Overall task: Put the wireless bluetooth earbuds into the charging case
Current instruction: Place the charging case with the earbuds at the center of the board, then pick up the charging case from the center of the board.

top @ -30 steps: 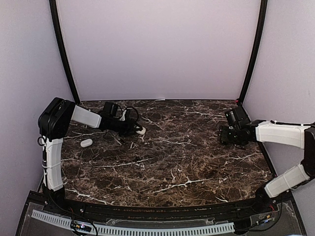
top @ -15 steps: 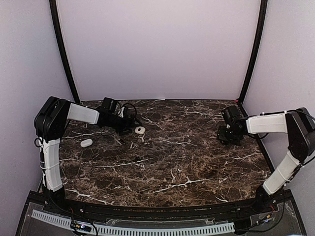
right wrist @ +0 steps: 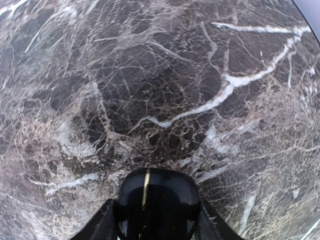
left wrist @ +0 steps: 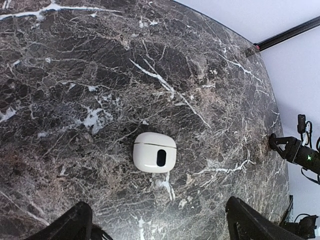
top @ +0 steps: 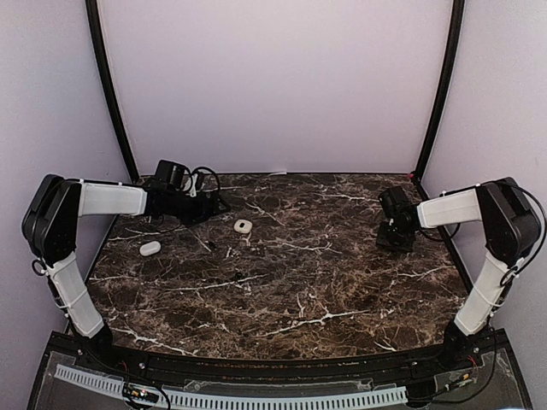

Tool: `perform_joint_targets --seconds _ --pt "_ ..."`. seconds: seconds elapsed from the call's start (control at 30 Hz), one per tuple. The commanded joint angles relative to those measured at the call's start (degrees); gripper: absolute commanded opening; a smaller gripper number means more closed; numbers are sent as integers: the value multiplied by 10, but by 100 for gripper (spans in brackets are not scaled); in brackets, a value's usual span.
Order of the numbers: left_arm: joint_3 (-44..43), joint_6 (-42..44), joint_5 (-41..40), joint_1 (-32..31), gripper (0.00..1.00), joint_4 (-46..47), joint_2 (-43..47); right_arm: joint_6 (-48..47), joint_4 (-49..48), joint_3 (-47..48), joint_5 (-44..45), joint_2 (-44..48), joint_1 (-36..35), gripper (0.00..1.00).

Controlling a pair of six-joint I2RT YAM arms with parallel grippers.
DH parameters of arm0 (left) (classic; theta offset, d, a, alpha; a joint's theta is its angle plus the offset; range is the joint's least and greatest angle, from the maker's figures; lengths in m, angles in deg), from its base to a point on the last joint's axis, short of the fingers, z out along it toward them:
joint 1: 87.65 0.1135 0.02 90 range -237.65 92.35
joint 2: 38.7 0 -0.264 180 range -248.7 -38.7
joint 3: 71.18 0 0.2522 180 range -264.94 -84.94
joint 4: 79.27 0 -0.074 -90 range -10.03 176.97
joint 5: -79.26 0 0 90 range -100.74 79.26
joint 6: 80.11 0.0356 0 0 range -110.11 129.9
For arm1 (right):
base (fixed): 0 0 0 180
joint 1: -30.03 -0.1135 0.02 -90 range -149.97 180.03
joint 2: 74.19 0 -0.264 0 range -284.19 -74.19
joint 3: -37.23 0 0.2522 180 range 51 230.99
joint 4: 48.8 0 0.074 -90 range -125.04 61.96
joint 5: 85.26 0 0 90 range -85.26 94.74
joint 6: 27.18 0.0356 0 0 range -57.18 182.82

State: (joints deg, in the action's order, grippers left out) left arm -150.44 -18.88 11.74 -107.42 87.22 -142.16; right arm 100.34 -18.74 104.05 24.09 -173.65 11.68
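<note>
**A:** Change over the last second?

**B:** The left gripper (top: 215, 206) has let go of the charging case (left wrist: 146, 156) and drawn back toward 10 o'clock of it. The case now lies alone on the table (top: 299, 290), at about 11 o'clock from the table's middle, roughly where it was being handled. The right gripper (top: 395, 237) has come down low at the 3 o'clock side, while its arm has folded up more steeply.

**A:** Jaws?

**B:** Left: the fingers (left wrist: 75, 225) stand wide apart at the two lower corners of the wrist view. Nothing is between them, and the case sits ahead, not touching. Right: the jaws are about half open. A dark glossy rounded shape (right wrist: 156, 200) with a pale line on it sits between them. Cannot tell whether it is a held object or part of the gripper.

**A:** Meaning for the task?

**B:** Judgement: the case looks set down and released, so it is free to be worked on. No insertion has begun.

**A:** Container contents?

**B:** The case lid is shut. The left wrist view shows a closed seam and a dark oval on the upper face. The interior is hidden, so the contents are unknown.

**A:** Earbuds?

**B:** Not picked out with certainty. A white oval thing (top: 150, 248) lies at 8 o'clock of the case, well apart from it. It is too small to identify.
</note>
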Motion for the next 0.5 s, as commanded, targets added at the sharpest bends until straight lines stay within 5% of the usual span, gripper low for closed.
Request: perform_joint_targets --seconds 0.0,0.47 --pt "52 14 -22 2 95 36 59 3 -5 11 15 3 3 44" --pt "214 33 65 2 89 247 179 -51 -19 -14 -112 74 -19 31"
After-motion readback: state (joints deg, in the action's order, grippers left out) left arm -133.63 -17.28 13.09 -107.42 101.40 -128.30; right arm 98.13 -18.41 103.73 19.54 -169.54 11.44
